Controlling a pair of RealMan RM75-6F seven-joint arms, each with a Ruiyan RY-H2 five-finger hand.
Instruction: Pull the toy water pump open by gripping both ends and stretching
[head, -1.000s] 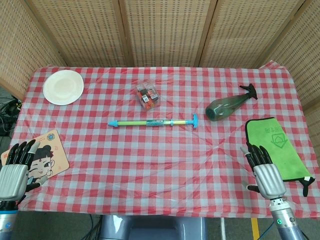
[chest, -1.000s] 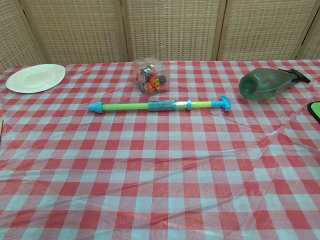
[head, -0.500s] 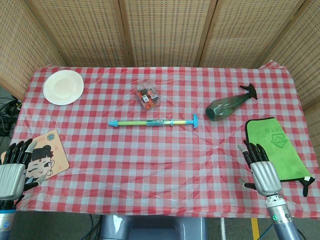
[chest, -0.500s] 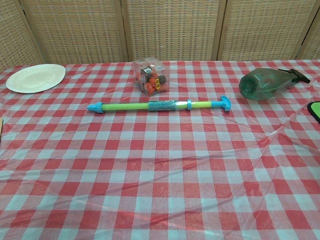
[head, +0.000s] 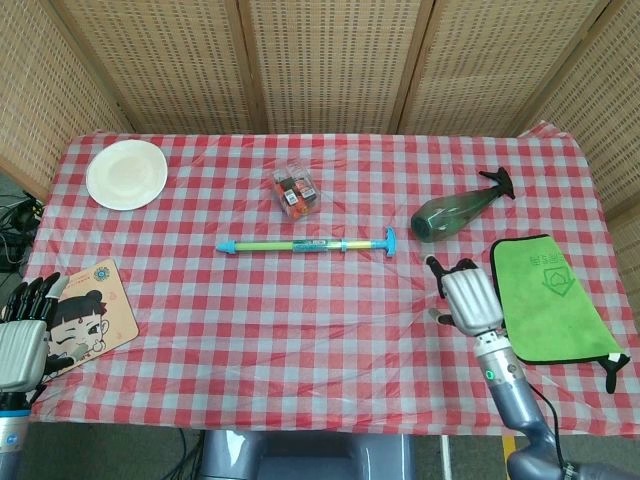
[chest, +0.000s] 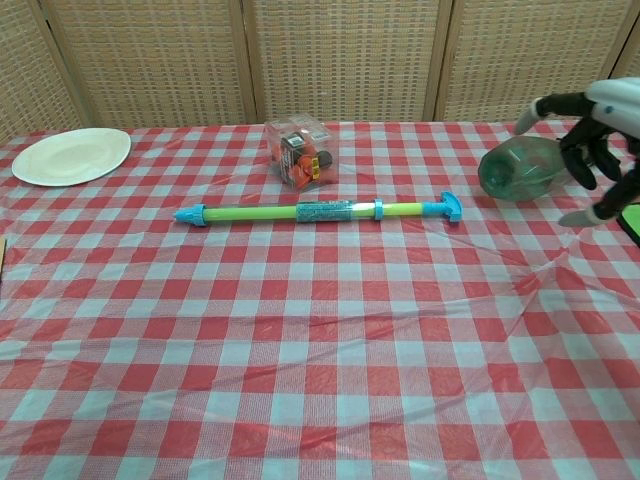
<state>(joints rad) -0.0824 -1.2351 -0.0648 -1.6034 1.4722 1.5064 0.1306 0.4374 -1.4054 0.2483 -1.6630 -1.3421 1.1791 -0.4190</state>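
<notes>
The toy water pump (head: 306, 245) (chest: 318, 211) lies flat across the middle of the checked table, a green tube with a blue nozzle at the left end and a blue T-handle (head: 389, 241) (chest: 445, 208) at the right end. My right hand (head: 467, 297) (chest: 590, 129) hovers to the right of the handle, fingers half curled, holding nothing. At the table's near left corner my left hand (head: 22, 335) is raised with its fingers apart, far from the pump and empty; the chest view does not show it.
A dark green bottle (head: 455, 210) (chest: 522, 166) lies on its side behind my right hand. A green cloth (head: 552, 298) is at the right edge. A clear box of small items (head: 296, 191) (chest: 299, 151), a white plate (head: 127, 173) (chest: 70, 155) and a cartoon card (head: 85, 314) are also on the table.
My right hand has moved left and forward from the near right edge toward the pump's handle, now entering the chest view. My left hand has shifted slightly.
</notes>
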